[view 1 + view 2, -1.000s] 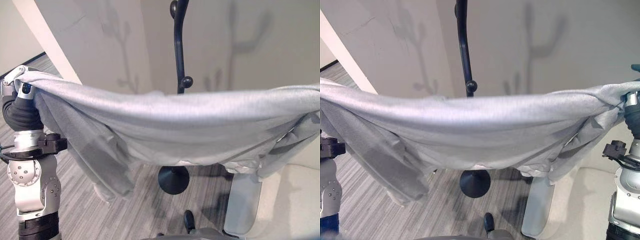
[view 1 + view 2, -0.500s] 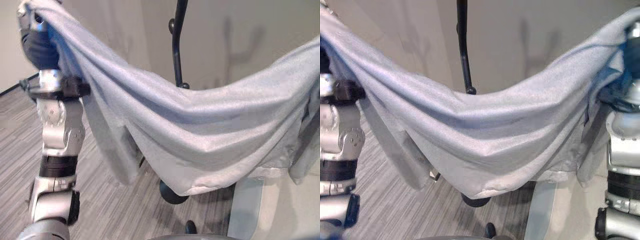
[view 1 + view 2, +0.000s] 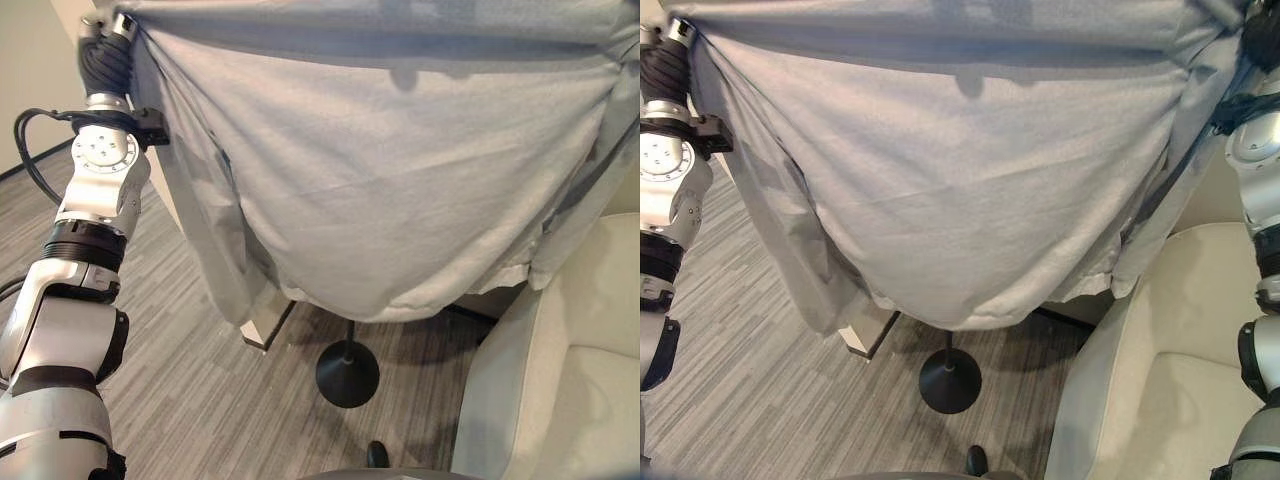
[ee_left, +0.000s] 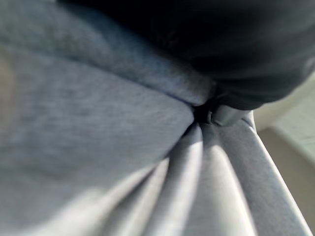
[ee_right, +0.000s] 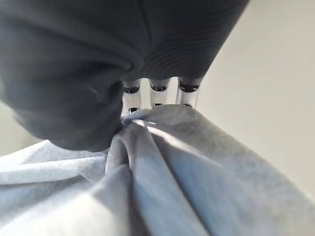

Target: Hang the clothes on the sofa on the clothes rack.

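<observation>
Garment (image 3: 390, 190) high between left robot hand (image 4: 224, 114) and right robot hand (image 5: 157, 91).

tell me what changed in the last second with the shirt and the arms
Both arms went up, lifting the grey garment from a sagging span at mid-view to a raised sheet that now hides the rack's pole; its round base shows below the hem. The left hand and right hand still clutch the garment's two ends. The sofa is unmoved.

Garment (image 3: 400, 190) before rack base (image 3: 347, 372)
</observation>
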Robot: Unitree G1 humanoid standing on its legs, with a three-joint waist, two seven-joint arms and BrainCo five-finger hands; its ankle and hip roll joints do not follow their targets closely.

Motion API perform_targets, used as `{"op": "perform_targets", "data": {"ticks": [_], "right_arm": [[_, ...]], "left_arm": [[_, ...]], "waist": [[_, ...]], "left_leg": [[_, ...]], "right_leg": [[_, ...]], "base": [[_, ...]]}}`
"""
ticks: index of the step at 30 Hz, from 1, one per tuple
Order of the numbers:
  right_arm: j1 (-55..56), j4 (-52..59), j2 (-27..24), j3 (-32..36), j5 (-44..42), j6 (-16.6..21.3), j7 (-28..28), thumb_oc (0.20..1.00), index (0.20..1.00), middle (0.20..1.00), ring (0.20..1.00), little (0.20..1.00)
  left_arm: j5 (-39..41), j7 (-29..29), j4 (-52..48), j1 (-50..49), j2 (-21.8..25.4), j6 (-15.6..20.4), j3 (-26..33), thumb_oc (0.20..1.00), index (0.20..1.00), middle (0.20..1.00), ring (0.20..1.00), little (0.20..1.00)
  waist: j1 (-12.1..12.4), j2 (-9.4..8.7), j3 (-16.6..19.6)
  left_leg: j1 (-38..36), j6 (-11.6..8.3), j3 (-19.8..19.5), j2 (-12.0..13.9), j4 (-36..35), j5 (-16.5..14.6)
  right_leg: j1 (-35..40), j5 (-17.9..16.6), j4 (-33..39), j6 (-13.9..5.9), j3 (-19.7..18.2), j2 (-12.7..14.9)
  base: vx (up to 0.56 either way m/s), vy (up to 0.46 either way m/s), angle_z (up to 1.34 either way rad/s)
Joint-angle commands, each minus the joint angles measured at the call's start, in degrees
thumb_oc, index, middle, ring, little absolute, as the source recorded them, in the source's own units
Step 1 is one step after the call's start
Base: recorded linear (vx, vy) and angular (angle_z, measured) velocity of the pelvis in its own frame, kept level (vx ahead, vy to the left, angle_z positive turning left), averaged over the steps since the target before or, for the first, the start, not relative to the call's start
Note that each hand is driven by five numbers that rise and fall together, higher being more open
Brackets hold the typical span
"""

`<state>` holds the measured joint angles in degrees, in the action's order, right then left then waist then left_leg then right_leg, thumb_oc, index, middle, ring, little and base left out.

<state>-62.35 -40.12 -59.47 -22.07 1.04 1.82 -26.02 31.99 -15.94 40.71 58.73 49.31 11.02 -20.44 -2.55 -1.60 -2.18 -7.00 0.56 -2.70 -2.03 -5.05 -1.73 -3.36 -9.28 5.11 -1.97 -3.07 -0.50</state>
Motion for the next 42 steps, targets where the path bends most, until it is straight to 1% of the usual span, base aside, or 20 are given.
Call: {"op": "perform_targets", "data": {"ticks": [1,3,4,6,8,9,10,11,15,16,19,22,23,24,25,27,31,38,42], "right_arm": [[-2.1,-3.8,-1.7,-1.5,-2.0,-0.7,1.9,0.200,0.200,0.200,0.200,0.200],[0.9,-3.5,0.5,-1.6,-0.7,-1.1,3.8,0.200,0.200,0.200,0.200,0.200],[3.5,-2.5,1.8,-0.3,-0.3,-1.3,4.0,0.200,0.200,0.200,0.200,0.200],[9.4,0.4,4.3,2.1,1.6,-1.5,4.8,0.200,0.200,0.200,0.200,0.200],[16.2,3.4,7.7,5.3,3.1,-1.1,5.1,0.200,0.200,0.200,0.200,0.200],[16.9,3.9,7.8,5.7,3.2,-1.2,5.1,0.200,0.200,0.200,0.200,0.200],[23.5,5.8,11.4,8.5,4.2,-0.2,5.3,0.200,0.200,0.200,0.200,0.200],[25.7,6.7,11.9,9.8,4.3,0.0,5.6,0.200,0.200,0.200,0.200,0.200],[35.6,8.3,16.5,13.8,5.4,1.7,7.3,0.200,0.200,0.200,0.200,0.200],[40.8,10.0,19.0,15.7,6.2,1.9,8.1,0.200,0.200,0.200,0.200,0.200],[45.1,10.1,22.8,16.8,6.4,2.2,8.9,0.200,0.200,0.200,0.200,0.200],[47.2,10.3,25.9,17.1,6.0,2.4,9.0,0.200,0.200,0.200,0.200,0.200],[47.8,10.3,26.8,17.3,5.4,2.7,9.1,0.736,0.736,0.736,0.736,0.736],[48.4,10.5,27.8,17.6,4.8,2.9,9.2,1.000,1.000,1.000,1.000,1.000],[48.8,10.7,28.4,17.7,4.2,3.1,9.4,1.000,1.000,1.000,1.000,1.000],[49.7,11.9,29.4,18.1,3.1,3.7,10.1,1.000,1.000,1.000,1.000,1.000],[50.5,14.0,29.5,19.9,2.1,4.3,10.2,1.000,1.000,1.000,1.000,1.000],[52.7,22.6,27.0,25.9,2.0,5.9,10.6,1.000,1.000,1.000,1.000,1.000],[55.5,26.5,26.3,28.7,1.0,6.9,12.5,1.000,1.000,1.000,1.000,1.000]], "left_arm": [[-7.2,-1.1,2.5,3.2,1.9,-0.6,0.8,0.200,0.200,0.200,0.200,0.200],[-11.3,-1.3,2.0,0.5,0.0,-1.5,1.1,0.200,0.200,0.200,0.200,0.200],[-12.7,-1.4,1.2,-1.3,-1.1,-2.0,1.7,0.200,0.200,0.200,0.200,0.200],[-14.0,-1.5,-0.7,-5.3,-3.3,-2.3,3.7,0.200,0.200,0.200,0.200,0.200],[-14.9,-1.7,-3.4,-10.1,-6.3,-2.2,6.2,0.200,0.200,0.200,0.200,0.200],[-15.0,-1.7,-3.7,-10.5,-6.4,-2.4,6.2,0.200,0.200,0.200,0.200,0.200],[-15.9,-0.7,-6.0,-15.8,-9.5,-2.0,8.1,0.200,0.200,0.200,0.200,0.200],[-16.3,-0.5,-6.6,-17.3,-9.7,-2.2,8.4,0.200,0.200,0.200,0.200,0.200],[-19.9,1.6,-8.9,-26.4,-12.8,-2.5,11.1,0.200,0.200,0.200,0.200,0.200],[-21.9,2.5,-10.9,-31.3,-15.0,-3.2,12.7,0.200,0.200,0.200,0.200,0.200],[-22.5,3.7,-11.8,-36.3,-18.4,-3.5,13.8,0.200,0.200,0.200,0.200,0.200],[-20.8,4.2,-12.5,-39.3,-21.6,-3.5,14.5,0.200,0.200,0.200,0.200,0.200],[-20.8,4.3,-12.9,-39.9,-22.3,-3.6,14.5,0.200,0.200,0.200,0.200,0.200],[-20.3,4.5,-13.2,-40.7,-23.2,-3.5,14.7,0.583,0.583,0.583,0.583,0.583],[-19.8,4.7,-13.5,-41.3,-23.8,-3.5,14.6,1.000,1.000,1.000,1.000,1.000],[-18.8,5.3,-14.7,-42.5,-24.9,-3.5,15.0,1.000,1.000,1.000,1.000,1.000],[-18.4,5.6,-15.8,-43.5,-25.2,-3.4,15.8,1.000,1.000,1.000,1.000,1.000],[-16.9,5.5,-18.3,-44.8,-23.8,-2.5,19.0,1.000,1.000,1.000,1.000,1.000],[-17.3,6.1,-20.3,-47.2,-23.0,-2.0,21.0,1.000,1.000,1.000,1.000,1.000]], "waist": [[1.1,-0.99,1.3],[1.1,-1.08,0.4],[1.1,-1.18,0.2],[1.1,-1.17,-0.2],[1.1,-1.09,-0.8],[1.1,-1.17,-0.6],[1.2,-1.07,-1.0],[1.3,-1.11,-0.8],[1.2,-1.00,-0.9],[1.1,-0.92,-0.6],[0.9,-0.79,-0.7],[0.8,-0.74,-0.6],[0.8,-0.75,-0.6],[0.8,-0.74,-0.5],[0.8,-0.76,-0.5],[0.8,-0.76,-0.3],[0.7,-0.81,-0.1],[0.6,-0.95,0.2],[0.5,-0.99,0.2]], "left_leg": [[3.8,-2.93,6.0,-0.5,0.1,0.9],[4.8,-2.97,6.1,-0.5,0.1,1.1],[5.1,-2.94,6.1,-0.5,0.1,1.2],[5.6,-2.87,6.0,-0.5,0.1,1.2],[5.7,-2.68,6.1,-0.6,0.1,1.1],[5.7,-2.67,6.0,-0.6,0.1,1.1],[5.6,-2.51,6.0,-0.6,0.1,0.9],[5.5,-2.47,6.0,-0.6,0.1,0.8],[4.6,-2.21,6.0,-0.7,0.1,0.2],[4.0,-2.11,6.1,-0.7,0.1,-0.1],[3.4,-1.99,6.1,-0.7,0.1,-0.4],[3.2,-1.88,6.1,-0.7,0.1,-0.6],[3.1,-1.83,6.1,-0.7,0.1,-0.6],[3.1,-1.80,6.1,-0.7,0.1,-0.6],[3.0,-1.78,6.2,-0.6,0.1,-0.7],[2.7,-1.73,6.2,-0.6,0.1,-0.8],[2.4,-1.73,6.3,-0.5,0.1,-0.9],[1.7,-1.68,6.7,-0.3,0.1,-1.2],[1.7,-1.65,6.9,-0.3,0.1,-1.3]], "right_leg": [[6.7,8.3,-0.5,-5.73,2.7,0.6],[5.7,8.1,-0.3,-5.77,2.8,0.5],[5.4,7.9,-0.3,-5.76,2.9,0.5],[5.0,7.9,-0.2,-5.68,2.8,0.6],[5.0,8.0,-0.2,-5.56,2.8,0.6],[5.0,8.1,-0.1,-5.56,2.9,0.6],[5.2,8.3,-0.1,-5.47,3.0,0.6],[5.3,8.4,-0.1,-5.45,3.1,0.7],[6.1,8.9,-0.1,-5.20,3.0,0.8],[6.7,9.2,-0.1,-4.98,3.0,0.8],[7.1,9.4,-0.1,-4.67,3.0,1.0],[7.2,9.5,-0.1,-4.42,2.9,0.9],[7.3,9.5,-0.1,-4.35,2.8,0.9],[7.3,9.5,-0.1,-4.28,2.9,0.9],[7.4,9.6,-0.1,-4.22,2.9,0.9],[7.7,9.7,-0.1,-4.08,2.9,0.8],[7.9,9.8,-0.1,-4.02,2.9,0.8],[8.5,9.8,-0.1,-4.04,2.8,0.8],[8.4,9.6,-0.1,-4.09,2.8,0.8]], "base": [[0.00,0.000,0.00],[-0.04,-0.018,0.04],[-0.03,-0.016,0.05],[-0.01,-0.003,0.04],[0.00,0.000,0.03],[0.00,0.000,0.00],[0.03,0.001,0.02],[0.04,-0.001,0.01],[0.04,0.005,0.00],[0.06,0.010,0.01],[0.04,0.007,0.03],[0.00,0.000,0.00],[0.00,0.000,0.00],[0.00,0.000,0.00],[0.00,0.000,0.00],[0.00,0.000,0.00],[0.00,0.000,-0.01],[0.00,0.000,-0.01],[0.00,0.002,-0.02]]}}
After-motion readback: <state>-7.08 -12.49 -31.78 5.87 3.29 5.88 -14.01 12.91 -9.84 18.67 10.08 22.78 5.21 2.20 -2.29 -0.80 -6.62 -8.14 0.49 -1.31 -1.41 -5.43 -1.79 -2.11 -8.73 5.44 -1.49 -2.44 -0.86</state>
